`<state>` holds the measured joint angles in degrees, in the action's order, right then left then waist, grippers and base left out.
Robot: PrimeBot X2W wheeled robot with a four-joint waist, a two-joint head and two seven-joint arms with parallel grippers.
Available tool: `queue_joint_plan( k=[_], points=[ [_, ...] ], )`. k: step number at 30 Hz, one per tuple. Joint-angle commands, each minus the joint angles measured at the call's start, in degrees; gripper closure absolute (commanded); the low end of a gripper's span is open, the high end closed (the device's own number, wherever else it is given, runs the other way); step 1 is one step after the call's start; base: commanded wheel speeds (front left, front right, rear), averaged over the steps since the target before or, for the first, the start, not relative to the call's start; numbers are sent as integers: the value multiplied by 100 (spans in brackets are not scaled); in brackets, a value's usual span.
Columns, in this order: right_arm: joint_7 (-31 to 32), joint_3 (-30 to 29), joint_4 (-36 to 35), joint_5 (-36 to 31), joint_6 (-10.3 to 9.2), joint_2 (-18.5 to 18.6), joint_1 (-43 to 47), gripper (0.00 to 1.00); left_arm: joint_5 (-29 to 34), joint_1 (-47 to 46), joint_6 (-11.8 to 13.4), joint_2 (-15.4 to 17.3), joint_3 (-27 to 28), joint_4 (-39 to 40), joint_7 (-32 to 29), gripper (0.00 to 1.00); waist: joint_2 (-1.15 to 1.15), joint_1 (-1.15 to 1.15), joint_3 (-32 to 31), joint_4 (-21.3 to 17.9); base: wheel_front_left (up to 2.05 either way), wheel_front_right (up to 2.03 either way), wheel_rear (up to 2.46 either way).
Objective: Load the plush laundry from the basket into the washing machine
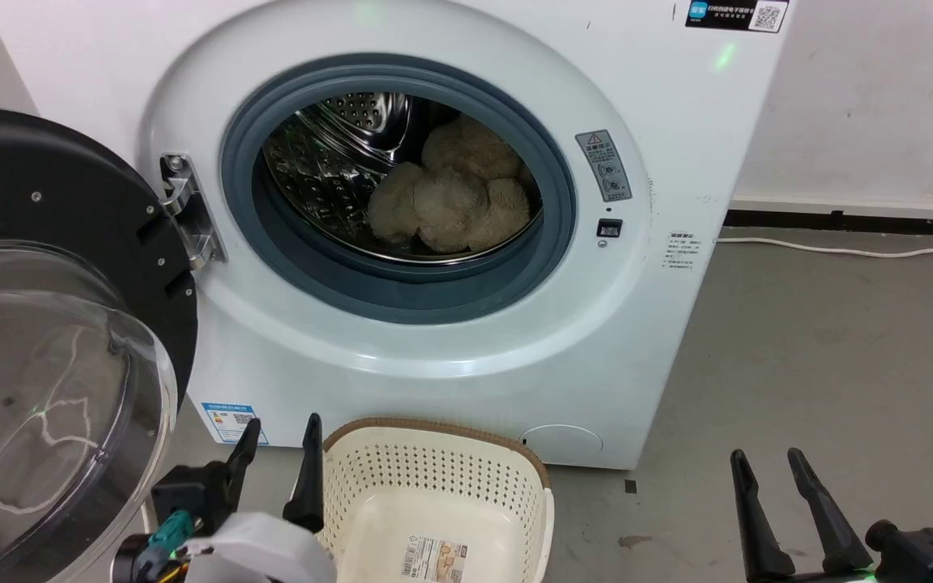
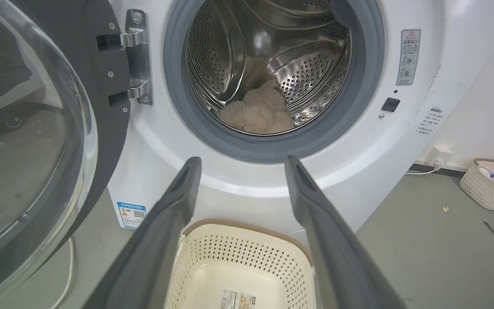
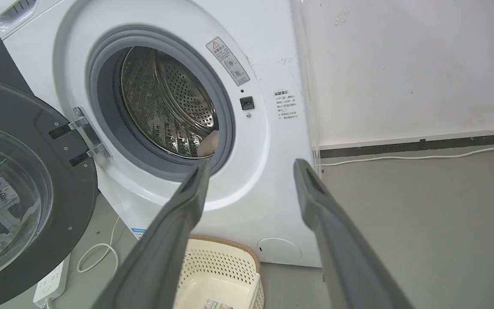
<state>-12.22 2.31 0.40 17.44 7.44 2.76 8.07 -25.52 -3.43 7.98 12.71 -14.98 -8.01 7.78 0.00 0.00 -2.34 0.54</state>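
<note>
Lying in drum [image 1: 321,170]: plush laundry [image 1: 450,202]; R wrist: power strip [image 3: 52,281].

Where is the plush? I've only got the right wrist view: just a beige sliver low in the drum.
Observer: Head view has the plush laundry whole, its lobes clustered on the floor of the drum inside the washing machine.
Operator: Anything in the basket?
Observer: The basket has a bare bottom with just its barcode label, as far as the head view reaches.
Operator: Left tool?
Observer: Left tool is open and holds nothing, fingers pointing up beside the basket's left rim.
</note>
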Motion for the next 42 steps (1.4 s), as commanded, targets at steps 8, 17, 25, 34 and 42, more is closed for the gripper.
queue_joint_plan(
  k=[8, 17, 25, 34, 42],
  points=[
    [-29, -66, 61, -168, 5, 11, 109, 0, 66, 477, 18, 223, -37, 542, 62, 0, 0, 0, 17, -19, 0, 0, 0],
    [50, -323, 59, -663, 5, 11, 104, 0, 382, 583, 200, 393, -93, 788, 199, 0, 0, 0, 44, -2, 0, 0, 0],
    [241, -464, 38, -878, 5, 11, 95, 0, 460, 594, 298, 499, -36, 864, 267, 0, 0, 0, 66, -16, 0, 0, 0],
    [318, -423, 53, -846, 5, 11, 124, 0, 287, 618, 304, 505, 74, 782, 340, 0, 0, 0, 73, 11, 0, 0, 0],
    [338, -393, 53, -791, 5, 11, 146, 0, 175, 620, 285, 521, 33, 758, 180, 0, 0, 0, 82, 42, 0, 0, 0]
  ],
)
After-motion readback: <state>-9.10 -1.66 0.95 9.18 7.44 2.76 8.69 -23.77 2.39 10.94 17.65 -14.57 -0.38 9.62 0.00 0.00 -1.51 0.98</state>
